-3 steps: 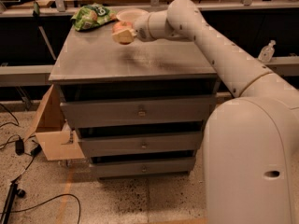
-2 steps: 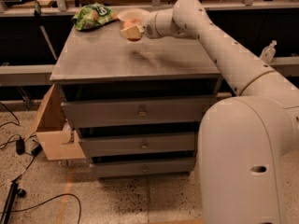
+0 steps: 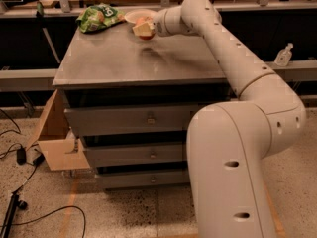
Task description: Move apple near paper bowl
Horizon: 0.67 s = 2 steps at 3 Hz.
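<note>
My gripper (image 3: 142, 29) is shut on the red-orange apple (image 3: 146, 34) and holds it just above the grey cabinet top (image 3: 124, 58), near its far edge. The off-white paper bowl (image 3: 134, 16) sits on the top behind the gripper, partly hidden by it. The apple hangs just in front of the bowl's near rim. The pale fingers (image 3: 138, 29) cover most of the apple. My white arm reaches in from the right.
A green snack bag (image 3: 99, 17) lies at the far left of the top, left of the bowl. The cabinet has drawers (image 3: 148, 118) below. A cardboard box (image 3: 54, 138) and cables (image 3: 20, 155) are on the floor at left. A small bottle (image 3: 283, 55) stands at right.
My gripper has carried the apple to the right and a little farther back, from the middle of the top's far part to just in front of the bowl.
</note>
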Each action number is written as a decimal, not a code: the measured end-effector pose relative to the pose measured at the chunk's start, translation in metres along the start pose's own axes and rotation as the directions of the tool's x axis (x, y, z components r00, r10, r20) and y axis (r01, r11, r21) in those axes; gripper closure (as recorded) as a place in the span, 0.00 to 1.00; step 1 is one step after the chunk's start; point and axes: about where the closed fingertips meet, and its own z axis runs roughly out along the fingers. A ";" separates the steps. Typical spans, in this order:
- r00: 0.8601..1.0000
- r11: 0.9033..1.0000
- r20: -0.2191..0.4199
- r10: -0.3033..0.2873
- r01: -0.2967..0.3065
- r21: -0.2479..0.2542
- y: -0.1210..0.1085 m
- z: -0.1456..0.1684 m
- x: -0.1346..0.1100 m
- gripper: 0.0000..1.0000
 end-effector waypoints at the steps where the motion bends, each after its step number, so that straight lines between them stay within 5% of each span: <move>1: 1.000 0.999 -0.009 0.020 -0.020 0.028 -0.010 0.010 -0.002 0.82; 2: 1.000 0.999 -0.013 0.027 -0.027 0.023 -0.008 0.023 -0.003 0.59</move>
